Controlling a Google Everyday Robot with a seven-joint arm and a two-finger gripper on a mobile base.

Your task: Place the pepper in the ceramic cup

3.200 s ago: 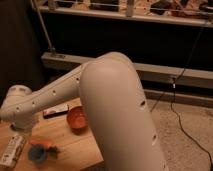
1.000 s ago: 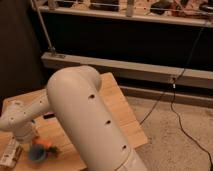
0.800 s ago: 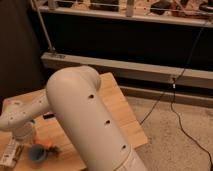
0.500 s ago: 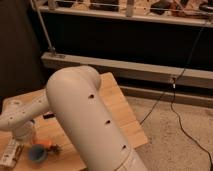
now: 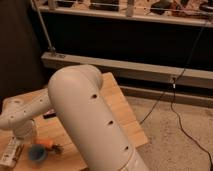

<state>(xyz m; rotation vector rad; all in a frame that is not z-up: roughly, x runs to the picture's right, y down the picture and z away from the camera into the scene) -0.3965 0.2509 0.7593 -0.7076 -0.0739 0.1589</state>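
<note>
Small round blue ceramic cup [image 5: 37, 154] sits near front-left edge of the light wooden worktop [image 5: 120, 107]; inside looks light blue, nothing visibly in it. Small elongated orange pepper [image 5: 49, 145] with dark green stem end lies on the worktop touching or just beside the cup's right rim, not in it. White flat rectangular object [image 5: 10, 152] lies at far left edge, just left of the cup. Big white robot arm [image 5: 87, 117] fills the middle, forearm reaching left and down. Gripper [image 5: 24, 131] is at the arm's left end, low over the worktop just above-left of the cup; fingers pressed together, whether they pinch anything can't be made out. Black cable [image 5: 176, 97] runs across speckled floor [image 5: 175, 135].
</note>
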